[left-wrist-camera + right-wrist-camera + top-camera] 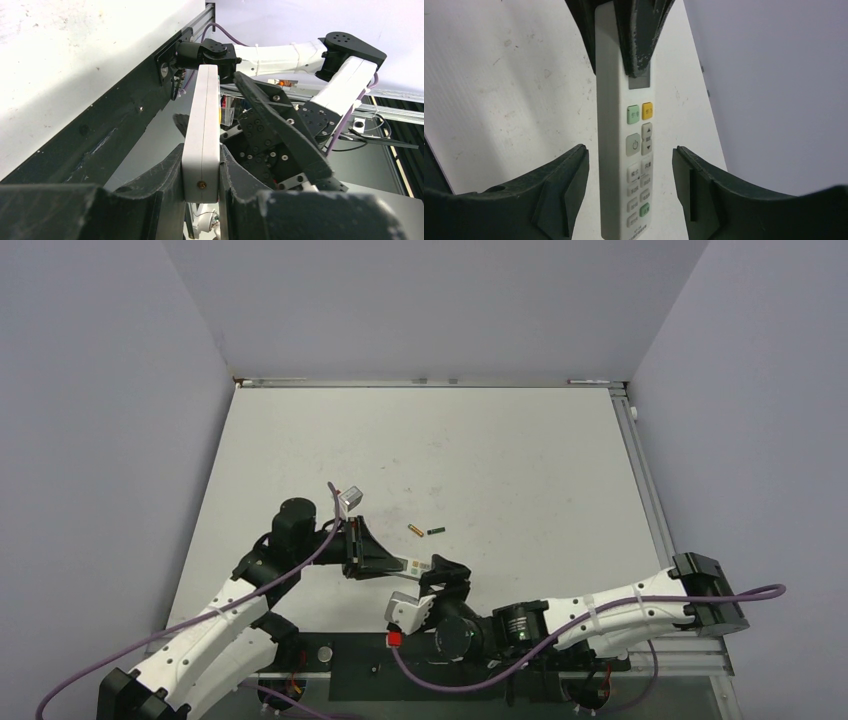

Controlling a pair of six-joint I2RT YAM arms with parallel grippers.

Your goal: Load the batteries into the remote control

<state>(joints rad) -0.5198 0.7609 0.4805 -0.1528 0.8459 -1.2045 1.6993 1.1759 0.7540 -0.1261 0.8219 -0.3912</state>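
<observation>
My left gripper is shut on one end of the white remote control, holding it above the table; in the left wrist view the remote is clamped edge-on between my fingers. My right gripper is open around the remote's free end, jaws on either side without touching. In the right wrist view the remote shows its button face between my open fingers. The yellow-gold battery and the dark green battery lie end to end on the table just beyond the grippers.
The white table is walled on left, back and right. A metal rail runs along its right edge. A black base plate lies at the near edge between the arm bases.
</observation>
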